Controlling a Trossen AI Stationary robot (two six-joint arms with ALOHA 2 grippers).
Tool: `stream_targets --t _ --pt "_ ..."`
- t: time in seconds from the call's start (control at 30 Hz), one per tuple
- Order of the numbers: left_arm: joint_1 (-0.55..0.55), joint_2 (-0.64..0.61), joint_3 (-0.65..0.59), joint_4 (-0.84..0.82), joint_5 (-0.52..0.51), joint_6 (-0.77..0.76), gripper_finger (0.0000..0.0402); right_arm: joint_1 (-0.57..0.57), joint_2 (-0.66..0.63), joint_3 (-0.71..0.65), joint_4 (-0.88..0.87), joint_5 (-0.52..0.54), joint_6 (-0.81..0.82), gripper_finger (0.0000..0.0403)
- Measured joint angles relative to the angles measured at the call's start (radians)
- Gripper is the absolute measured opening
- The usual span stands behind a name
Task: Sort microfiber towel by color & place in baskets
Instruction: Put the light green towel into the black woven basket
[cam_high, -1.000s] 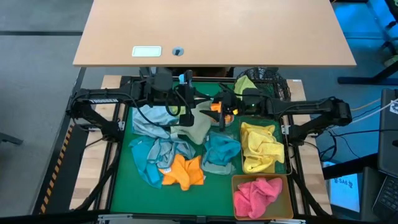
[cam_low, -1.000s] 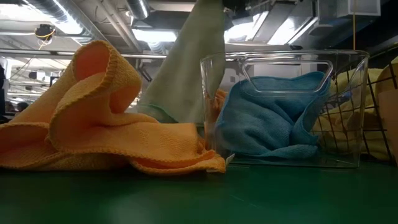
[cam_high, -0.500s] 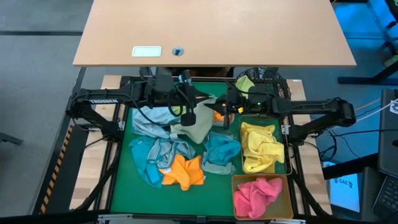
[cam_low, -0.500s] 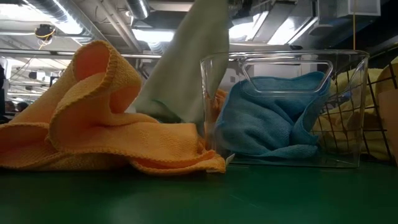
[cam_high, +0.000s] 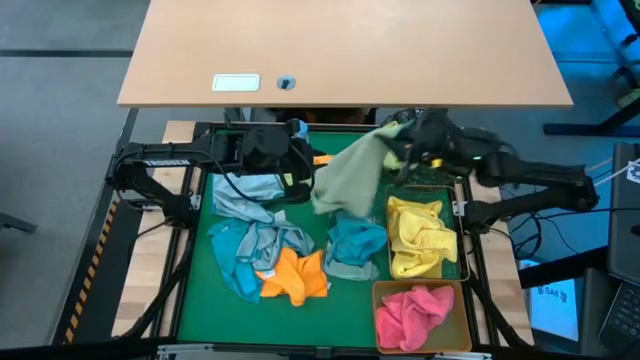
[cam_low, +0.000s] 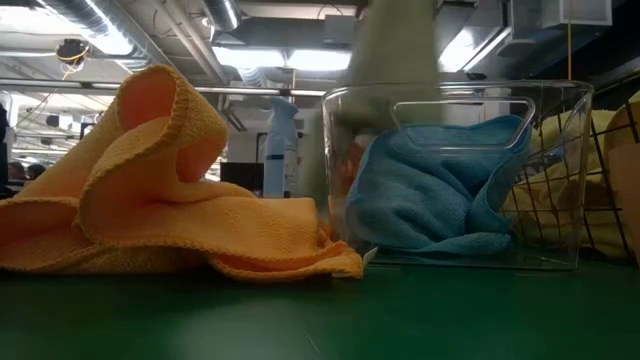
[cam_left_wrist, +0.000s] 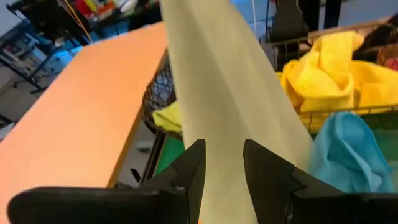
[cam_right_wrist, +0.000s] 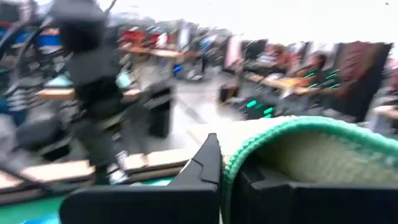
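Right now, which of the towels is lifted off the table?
The light green towel, held up by the right gripper near the black mesh basket; the other towels lie on the table or in baskets.

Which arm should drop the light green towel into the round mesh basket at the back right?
Right. Its pincer is shut on the light green towel and sits beside the mesh basket, which already holds a yellowish cloth. The left pincer is open and holds nothing, farther from the basket.

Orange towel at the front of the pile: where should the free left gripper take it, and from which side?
Judging by its pose, pinch the raised fold of the orange towel from straight above. That fold stands up off the mat, while its edges lie flat. The left gripper is open and free; the right gripper holds the light green towel.
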Motion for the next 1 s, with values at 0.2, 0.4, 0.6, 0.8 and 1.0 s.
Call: stream_targets --t 0.2,0.4,0.6,0.8,1.0 --pt "0.000 0.000 0.000 -0.026 0.001 -0.001 0.0104 0.000 -0.159 0.000 0.007 0.213 -0.110 0.0003" --pt "0.000 0.000 0.000 -0.029 0.003 -0.002 0.0104 0.000 -0.283 0.000 0.010 0.452 -0.259 0.0002" --pt "0.000 0.000 0.000 -0.028 0.003 -0.002 0.0105 -0.001 -0.375 0.002 0.015 0.600 -0.372 0.0002" --pt "0.000 0.000 0.000 -0.027 0.003 -0.002 0.0105 -0.001 -0.373 0.002 -0.001 0.693 -0.422 0.0001" --pt "0.000 0.000 0.000 -0.027 0.003 -0.002 0.0105 -0.001 -0.292 0.001 -0.116 0.693 -0.412 0.0001"
